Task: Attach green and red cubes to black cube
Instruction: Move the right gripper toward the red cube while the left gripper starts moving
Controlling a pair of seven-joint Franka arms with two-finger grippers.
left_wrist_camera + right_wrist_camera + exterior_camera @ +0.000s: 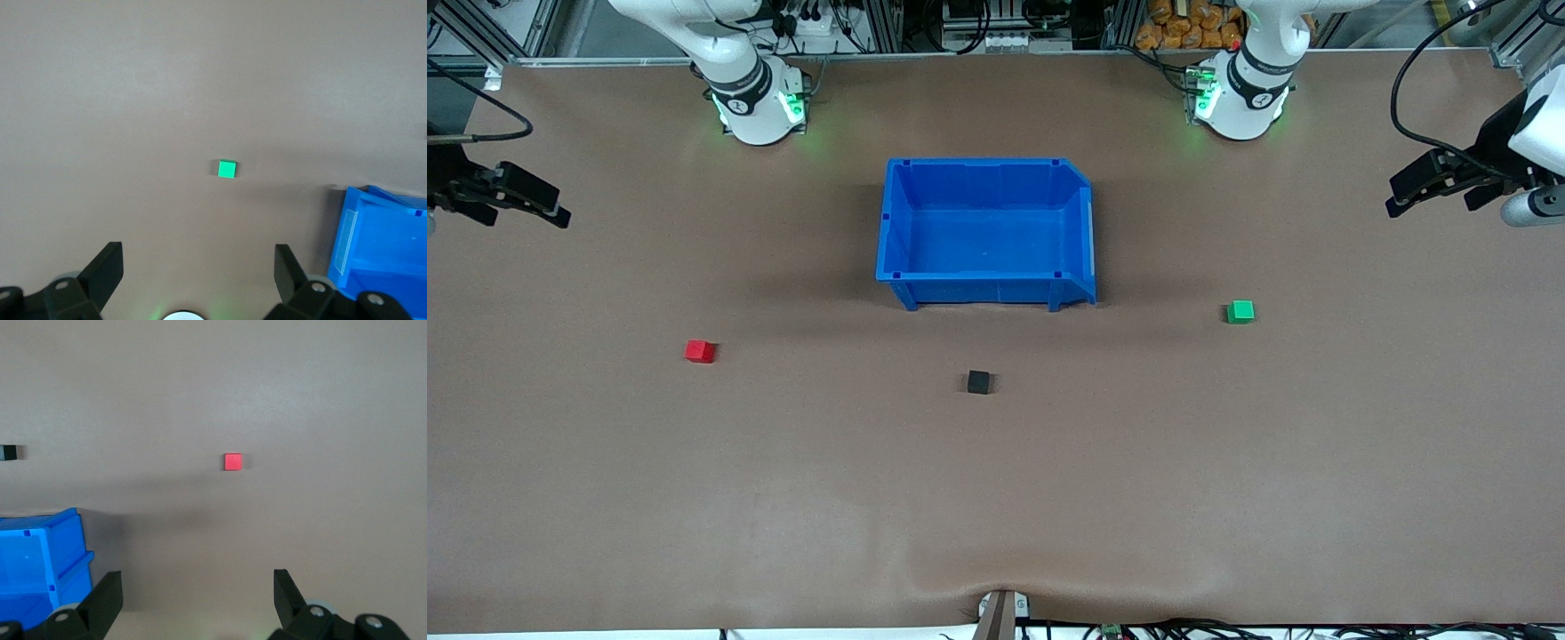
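Note:
The black cube (978, 382) sits on the brown table, nearer the front camera than the blue bin (983, 291). The red cube (701, 351) lies toward the right arm's end and the green cube (1240, 311) toward the left arm's end. All three stand apart. My left gripper (1392, 199) is open and empty, up in the air at its end of the table. In the left wrist view (199, 253) the green cube (227, 169) shows. My right gripper (560, 206) is open and empty, raised at its end. The right wrist view (197, 579) shows the red cube (233, 461) and the black cube (8, 452).
The blue bin stands open between the two arm bases and the cubes. Its corner shows in the left wrist view (347, 227) and in the right wrist view (40, 520). A small fixture (1003, 613) sits at the table's front edge.

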